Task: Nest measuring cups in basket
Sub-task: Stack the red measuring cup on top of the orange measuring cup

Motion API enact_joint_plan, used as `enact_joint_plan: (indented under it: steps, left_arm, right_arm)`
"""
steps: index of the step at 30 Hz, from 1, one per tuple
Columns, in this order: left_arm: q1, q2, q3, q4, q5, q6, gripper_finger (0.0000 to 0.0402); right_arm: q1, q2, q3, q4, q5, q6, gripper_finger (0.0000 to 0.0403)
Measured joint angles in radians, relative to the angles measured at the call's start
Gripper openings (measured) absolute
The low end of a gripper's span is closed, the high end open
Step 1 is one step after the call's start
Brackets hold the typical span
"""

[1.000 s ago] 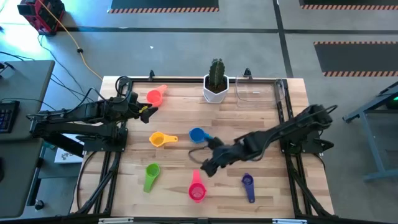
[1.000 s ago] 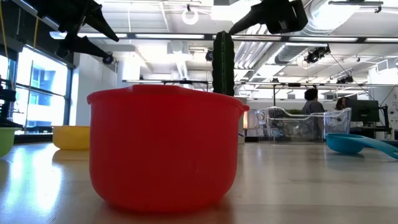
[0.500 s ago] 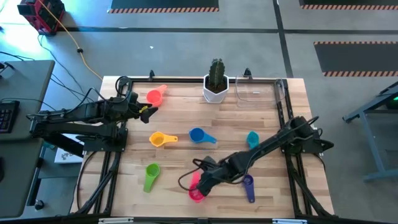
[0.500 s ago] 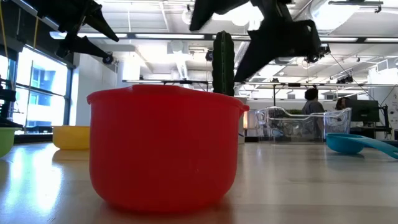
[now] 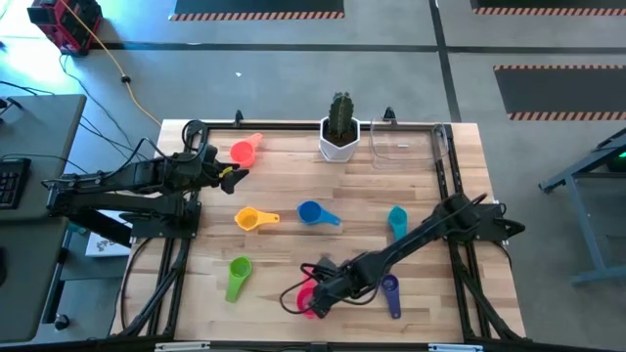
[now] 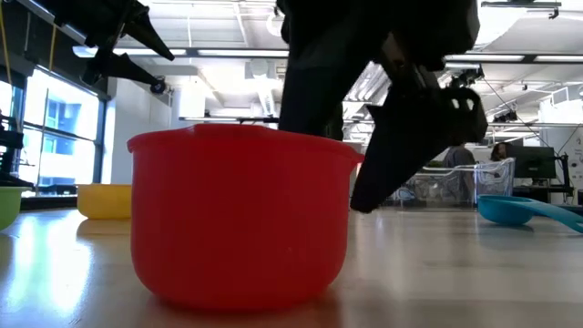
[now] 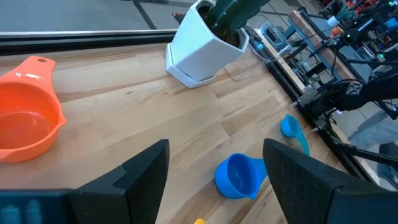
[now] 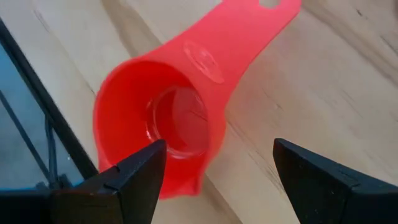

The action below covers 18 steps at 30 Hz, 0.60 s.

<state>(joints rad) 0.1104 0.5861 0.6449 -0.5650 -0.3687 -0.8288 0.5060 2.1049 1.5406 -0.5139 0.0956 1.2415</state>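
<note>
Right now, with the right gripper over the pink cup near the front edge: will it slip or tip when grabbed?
Probably light: the pink cup is small, thin-walled plastic. Its glossy surface may let it slip or skid if the fingers close unevenly. It sits upright on a flat base, so tipping seems unlikely, though the long flat handle could swing it round. The right gripper is open above it.

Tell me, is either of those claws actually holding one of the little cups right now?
No. The right gripper hangs open over the pink cup without touching it, and the left gripper waits open and empty near the orange-red cup.
</note>
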Motion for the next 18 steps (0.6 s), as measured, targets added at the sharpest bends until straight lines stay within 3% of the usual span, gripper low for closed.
enact_joint_plan:
  steps: [5,9,18]
  left_arm:
    - [0.000,0.000,0.000,0.000,0.000,-0.005,0.0250]
    - [0.000,0.000,0.000,-0.001,0.000,-0.005,0.0250]
    - [0.000,0.000,0.000,-0.024,0.000,-0.006,0.0250]
  right_arm:
    - [-0.002,0.022,0.000,0.016,-0.002,0.016,0.0283]
    - [-0.002,0.037,-0.002,0.018,-0.027,0.017,0.0253]
    - [-0.021,0.035,-0.001,0.066,-0.034,0.019,0.0100]
